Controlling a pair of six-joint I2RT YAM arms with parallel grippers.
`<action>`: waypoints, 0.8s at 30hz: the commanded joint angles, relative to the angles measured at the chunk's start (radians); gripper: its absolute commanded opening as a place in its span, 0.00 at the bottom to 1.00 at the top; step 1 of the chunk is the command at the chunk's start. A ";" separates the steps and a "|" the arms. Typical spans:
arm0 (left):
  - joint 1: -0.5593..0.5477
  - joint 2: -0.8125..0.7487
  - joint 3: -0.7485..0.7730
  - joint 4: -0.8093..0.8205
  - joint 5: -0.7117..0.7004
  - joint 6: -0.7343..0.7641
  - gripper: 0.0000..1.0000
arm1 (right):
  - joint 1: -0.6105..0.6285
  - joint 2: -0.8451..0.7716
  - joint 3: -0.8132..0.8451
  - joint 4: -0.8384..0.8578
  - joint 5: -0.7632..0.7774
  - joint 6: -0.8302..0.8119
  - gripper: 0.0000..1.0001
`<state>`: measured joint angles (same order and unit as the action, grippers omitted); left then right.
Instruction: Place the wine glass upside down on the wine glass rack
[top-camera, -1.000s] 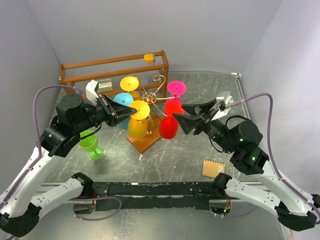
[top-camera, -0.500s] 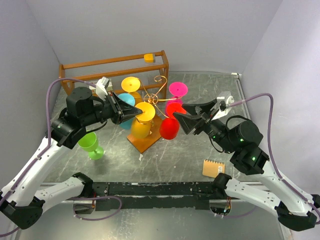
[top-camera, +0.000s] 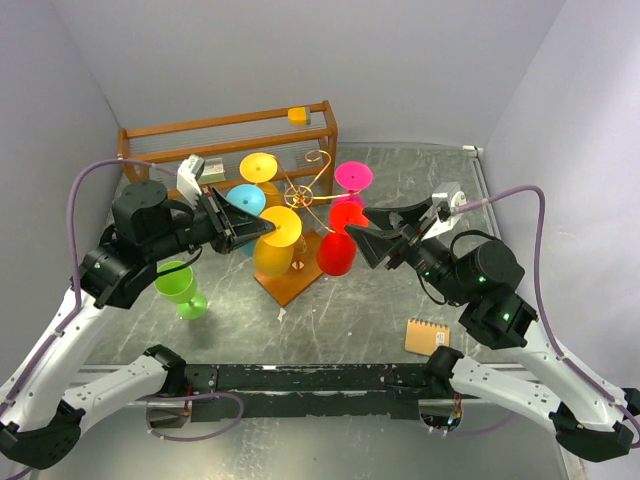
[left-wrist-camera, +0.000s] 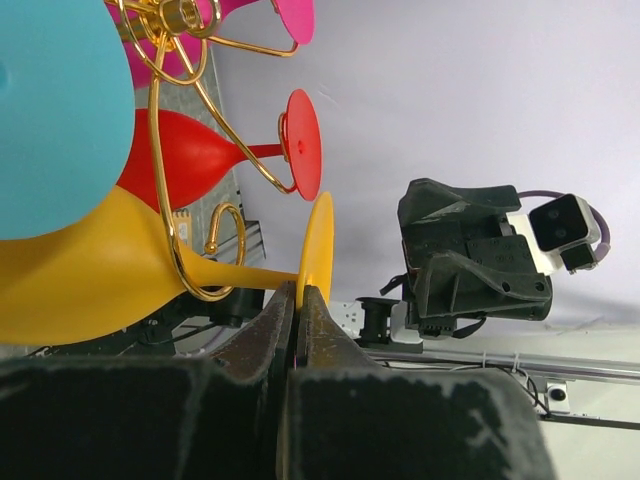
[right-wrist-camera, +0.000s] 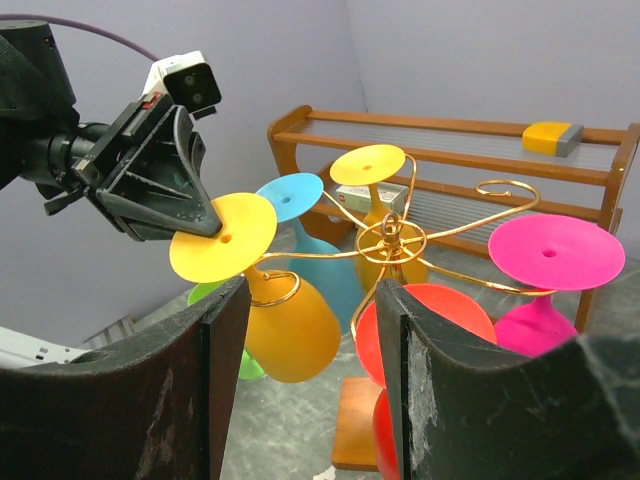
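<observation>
The yellow wine glass (top-camera: 273, 255) hangs bowl-down and tilted at the near left side of the wine glass rack (top-camera: 305, 190). Its stem sits inside a curled gold arm (right-wrist-camera: 275, 285). My left gripper (top-camera: 262, 228) is shut on the rim of the glass's flat yellow foot (left-wrist-camera: 318, 250), which in the left wrist view stands edge-on between the pads (left-wrist-camera: 297, 290). My right gripper (top-camera: 365, 240) hovers open just right of the rack, beside the red glass (top-camera: 337, 253). In the right wrist view its fingers (right-wrist-camera: 225, 380) frame the rack and grip nothing.
Blue (top-camera: 245, 200), yellow (top-camera: 259, 167), pink (top-camera: 352, 177) and red glasses hang on the other arms. A green glass (top-camera: 180, 288) stands upright on the table at the left. A brown slatted shelf (top-camera: 230, 135) lies behind the rack, a small notebook (top-camera: 427, 337) at near right.
My left arm swung toward the rack and came back, keeping its hold on the yellow foot; the glass shifted slightly. The right arm stayed still and open.
</observation>
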<state>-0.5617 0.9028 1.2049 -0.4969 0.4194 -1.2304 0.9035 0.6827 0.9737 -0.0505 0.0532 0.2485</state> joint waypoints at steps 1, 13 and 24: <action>0.002 -0.015 -0.004 -0.009 0.009 0.020 0.07 | 0.002 -0.002 0.006 0.021 0.007 -0.002 0.53; 0.002 0.007 0.002 0.054 0.140 0.117 0.07 | 0.002 0.004 0.000 0.029 0.010 0.001 0.53; 0.002 0.071 0.015 0.074 0.209 0.132 0.11 | 0.002 0.007 0.002 0.028 0.017 0.002 0.53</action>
<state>-0.5617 0.9592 1.2026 -0.4679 0.5655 -1.1152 0.9035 0.6971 0.9737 -0.0502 0.0544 0.2489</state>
